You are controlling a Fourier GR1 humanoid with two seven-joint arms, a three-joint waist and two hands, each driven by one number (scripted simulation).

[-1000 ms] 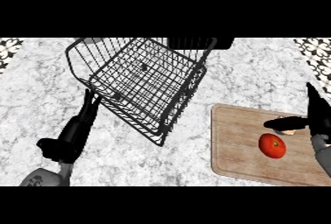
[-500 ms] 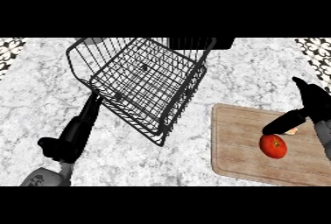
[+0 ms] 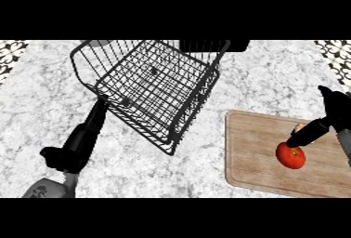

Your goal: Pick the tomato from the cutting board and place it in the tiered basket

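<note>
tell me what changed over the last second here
The right black hand moved down over the wooden cutting board, its fingertip now at the top of the red tomato, not yet grasped. Tomato, black wire tiered basket and left hand stayed put.

Tomato [image 3: 291, 155] sat on the cutting board [image 3: 257, 153] at the counter's [image 3: 41, 102] right edge. Tiered basket [image 3: 154, 86] stood left of the board, toward the back.
</note>
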